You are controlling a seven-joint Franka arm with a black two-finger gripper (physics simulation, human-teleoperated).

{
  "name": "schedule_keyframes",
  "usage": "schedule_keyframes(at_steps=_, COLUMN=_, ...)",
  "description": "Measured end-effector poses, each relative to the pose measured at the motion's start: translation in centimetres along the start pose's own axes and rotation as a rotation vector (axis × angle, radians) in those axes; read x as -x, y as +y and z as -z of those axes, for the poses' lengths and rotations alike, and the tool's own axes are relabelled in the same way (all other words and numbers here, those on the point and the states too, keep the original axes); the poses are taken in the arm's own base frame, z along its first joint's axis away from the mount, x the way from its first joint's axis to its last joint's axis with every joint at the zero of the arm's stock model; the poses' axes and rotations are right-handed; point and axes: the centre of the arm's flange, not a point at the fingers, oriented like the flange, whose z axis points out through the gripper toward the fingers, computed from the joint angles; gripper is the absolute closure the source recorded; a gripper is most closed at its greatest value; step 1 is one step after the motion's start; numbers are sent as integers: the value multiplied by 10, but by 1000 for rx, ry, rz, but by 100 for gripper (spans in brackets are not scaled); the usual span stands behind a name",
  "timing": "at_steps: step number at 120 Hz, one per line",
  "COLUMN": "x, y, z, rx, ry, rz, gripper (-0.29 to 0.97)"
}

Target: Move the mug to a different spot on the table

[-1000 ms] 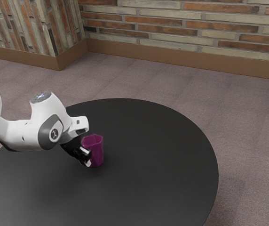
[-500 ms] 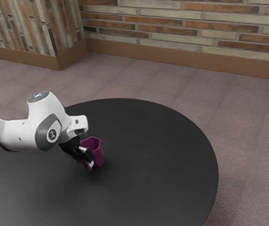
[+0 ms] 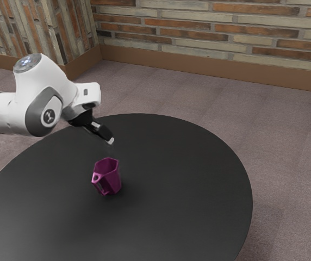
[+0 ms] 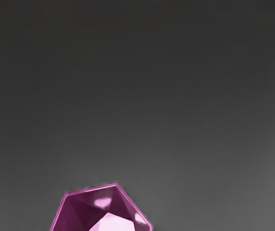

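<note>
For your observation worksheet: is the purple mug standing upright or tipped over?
Upright: the mug stands on its base on the table, open rim facing up, handle at its side.

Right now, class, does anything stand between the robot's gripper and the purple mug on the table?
Nothing visible does. The gripper hangs above the black table, up and toward the exterior view's left of the mug, apart from it. Between them is open air over bare tabletop.
</note>
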Motion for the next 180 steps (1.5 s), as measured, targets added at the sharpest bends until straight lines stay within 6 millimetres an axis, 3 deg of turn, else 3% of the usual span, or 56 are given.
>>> schedule_keyframes(at_steps=8, x=-26, y=0, z=29, rx=-22, ry=4, rz=-45, gripper=1)
schedule_keyframes(at_steps=28, x=-61, y=-1, z=78, rx=-75, ry=-47, rz=-119, gripper=0)
schedule_keyframes(at_steps=48, x=-98, y=-20, z=75, rx=-91, ry=-137, rz=-148, gripper=0)
schedule_keyframes(at_steps=57, x=-102, y=-26, z=66, rx=-89, ry=-182, rz=-149, gripper=0)
schedule_keyframes(at_steps=65, x=-106, y=-29, z=71, rx=-94, ry=-198, rz=-148, gripper=0)
schedule_keyframes(at_steps=73, x=-118, y=-31, z=94, rx=-107, ry=-185, rz=-146, gripper=0)
schedule_keyframes(at_steps=80, x=-139, y=-34, z=142, rx=-135, ry=-131, rz=-142, gripper=0)
schedule_keyframes(at_steps=84, x=-144, y=-36, z=154, rx=-151, ry=-130, rz=-145, gripper=0)
schedule_keyframes(at_steps=128, x=-138, y=-59, z=146, rx=-188, ry=-264, rz=-127, gripper=0)
schedule_keyframes(at_steps=180, x=-138, y=-47, z=144, rx=-180, ry=-285, rz=-141, gripper=0)
